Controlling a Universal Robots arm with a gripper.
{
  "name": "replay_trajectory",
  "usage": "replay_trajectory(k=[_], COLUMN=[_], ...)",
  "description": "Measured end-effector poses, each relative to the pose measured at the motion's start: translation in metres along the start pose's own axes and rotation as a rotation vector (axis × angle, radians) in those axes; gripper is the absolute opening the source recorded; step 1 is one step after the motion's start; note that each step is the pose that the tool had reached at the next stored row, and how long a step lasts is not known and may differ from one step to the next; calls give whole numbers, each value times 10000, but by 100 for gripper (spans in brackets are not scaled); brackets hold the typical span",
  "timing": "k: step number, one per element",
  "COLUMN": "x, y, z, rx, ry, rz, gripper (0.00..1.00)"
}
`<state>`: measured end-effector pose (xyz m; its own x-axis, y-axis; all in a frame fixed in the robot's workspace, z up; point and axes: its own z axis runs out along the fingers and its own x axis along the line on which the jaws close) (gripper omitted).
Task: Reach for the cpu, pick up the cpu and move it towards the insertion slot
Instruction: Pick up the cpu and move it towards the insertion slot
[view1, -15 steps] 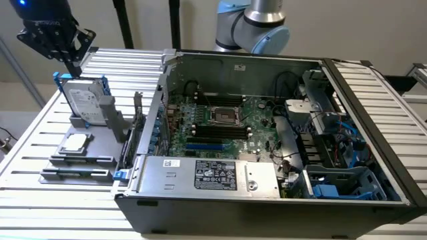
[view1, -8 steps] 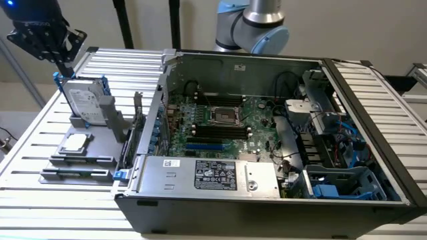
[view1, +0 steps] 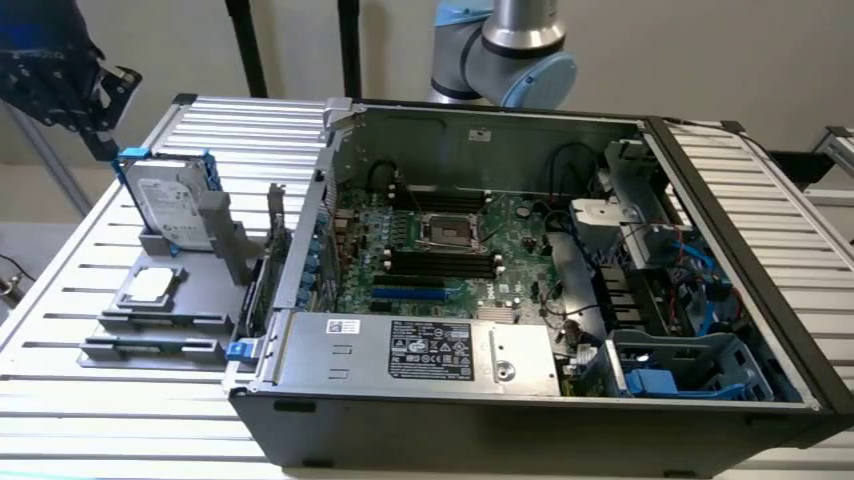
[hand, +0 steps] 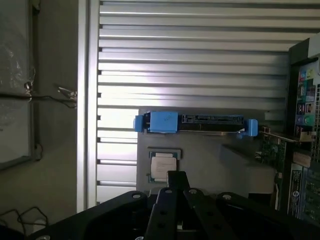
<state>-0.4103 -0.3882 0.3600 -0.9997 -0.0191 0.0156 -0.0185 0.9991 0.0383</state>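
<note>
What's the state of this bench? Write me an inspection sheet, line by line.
Surface: slatted metal table, carrying a grey fixture and an open computer case.
Job's things: cpu lies flat in the grey fixture, nothing on it; insertion slot sits in the green board inside the case, silver frame, dark centre.
Clutter: hard drive in a blue frame, upright on the same fixture beside the cpu.
Grippers: gripper shut, holding nothing, over the fixture close to the cpu.
Cables: blue and black case cables inside the case; a loose black floor cable off the table.
Surroundings: pale wall; black poles behind the table.
</note>
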Motion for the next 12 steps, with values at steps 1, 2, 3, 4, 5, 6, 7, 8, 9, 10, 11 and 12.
replay_trajectory(k=[1,2,3,4,5,6,7,8,9,10,11,12], x=[33,65,90,97,100,101,101,101,102,102,102,101], y=[-5,-9,-14,-18,-22,-29,-39,-52,-72,-97,-124,-151], z=[7,13,17,18,18,18,18,17,17,16,16,16], rx=[1,1,4,3,4,4,4,4,4,4,4,4], ry=[18,35,43,42,43,43,42,42,42,43,43,43], rz=[0,2,2,1,0,0,1,2,2,2,2,1], gripper=[11,11,11,11,11,11,11,11,11,11,11,11])
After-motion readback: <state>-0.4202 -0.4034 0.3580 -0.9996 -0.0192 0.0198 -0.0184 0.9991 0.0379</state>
